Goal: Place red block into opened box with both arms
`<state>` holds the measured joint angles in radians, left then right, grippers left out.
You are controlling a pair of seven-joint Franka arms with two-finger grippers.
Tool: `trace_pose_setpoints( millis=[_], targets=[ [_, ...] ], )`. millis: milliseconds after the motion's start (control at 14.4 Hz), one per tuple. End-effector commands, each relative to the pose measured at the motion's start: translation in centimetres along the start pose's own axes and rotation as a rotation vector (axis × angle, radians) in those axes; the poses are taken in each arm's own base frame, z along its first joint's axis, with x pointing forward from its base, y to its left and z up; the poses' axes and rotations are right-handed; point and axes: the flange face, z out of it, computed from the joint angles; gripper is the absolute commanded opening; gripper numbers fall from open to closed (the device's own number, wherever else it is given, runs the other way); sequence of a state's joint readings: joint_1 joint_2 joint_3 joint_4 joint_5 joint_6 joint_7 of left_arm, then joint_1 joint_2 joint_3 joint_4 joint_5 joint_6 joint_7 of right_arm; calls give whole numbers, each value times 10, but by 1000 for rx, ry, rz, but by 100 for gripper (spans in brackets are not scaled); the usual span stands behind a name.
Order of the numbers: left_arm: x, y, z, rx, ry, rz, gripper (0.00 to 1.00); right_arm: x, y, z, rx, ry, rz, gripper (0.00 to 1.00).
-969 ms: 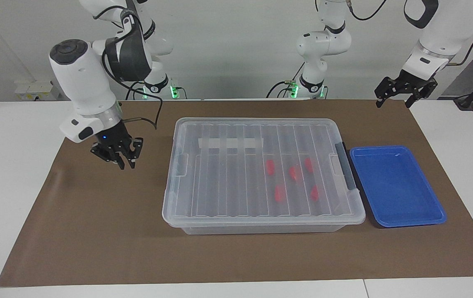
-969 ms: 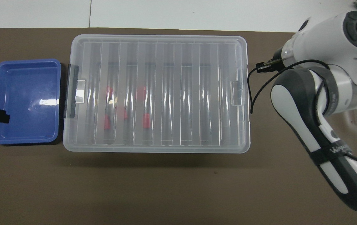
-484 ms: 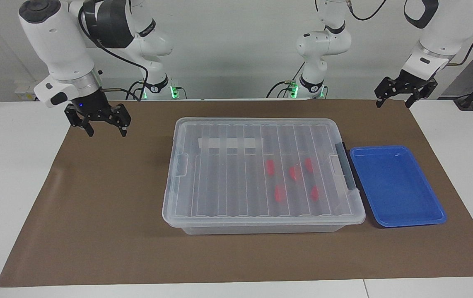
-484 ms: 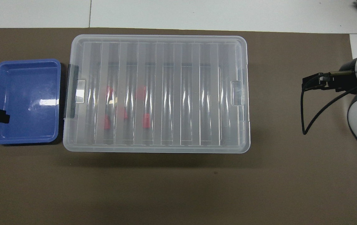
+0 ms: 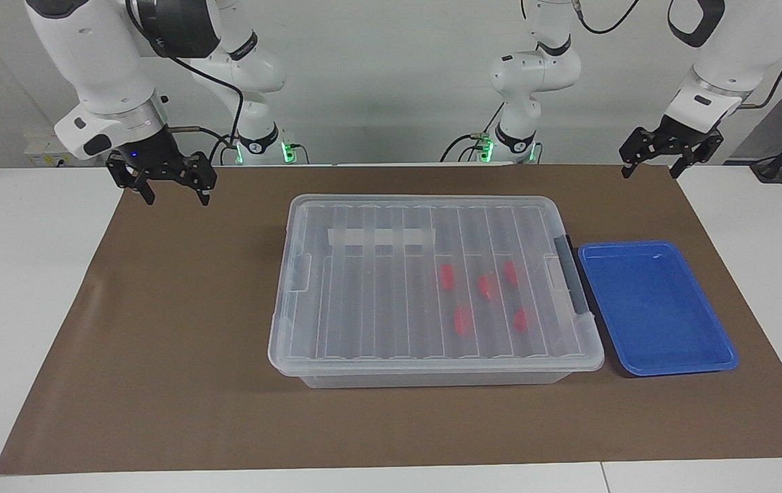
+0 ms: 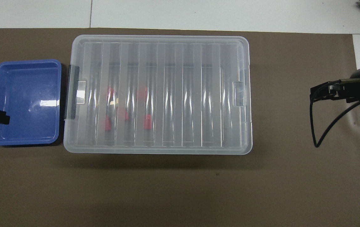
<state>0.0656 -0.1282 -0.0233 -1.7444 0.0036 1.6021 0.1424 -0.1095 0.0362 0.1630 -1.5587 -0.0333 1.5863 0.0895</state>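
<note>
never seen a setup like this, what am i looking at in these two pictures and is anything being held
These are two white robot arms at a table, each ending in a black two-fingered gripper. One picture looks at them from across the table, the other looks down from above their own end.

On the brown mat stands a clear plastic box with its ribbed lid on. Five small red blocks lie inside it, toward the left arm's end. Beside that end sits an empty blue tray.

Nothing is held. The right gripper hangs open over the mat's corner at its own end. The left gripper waits open, raised over the mat's edge near the tray.
</note>
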Motion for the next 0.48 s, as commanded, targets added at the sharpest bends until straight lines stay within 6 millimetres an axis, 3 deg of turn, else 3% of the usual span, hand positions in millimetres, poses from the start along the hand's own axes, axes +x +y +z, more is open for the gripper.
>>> trace_pose_setpoints(
  millis=[0,415],
  targets=[
    [-9,0,-1,-10,11,-2,100,-5,-12,-8,-16,0,29,100],
    [-9,0,-1,-10,11,-2,100,-5,-16,-10,-13,13,23,100]
  ],
)
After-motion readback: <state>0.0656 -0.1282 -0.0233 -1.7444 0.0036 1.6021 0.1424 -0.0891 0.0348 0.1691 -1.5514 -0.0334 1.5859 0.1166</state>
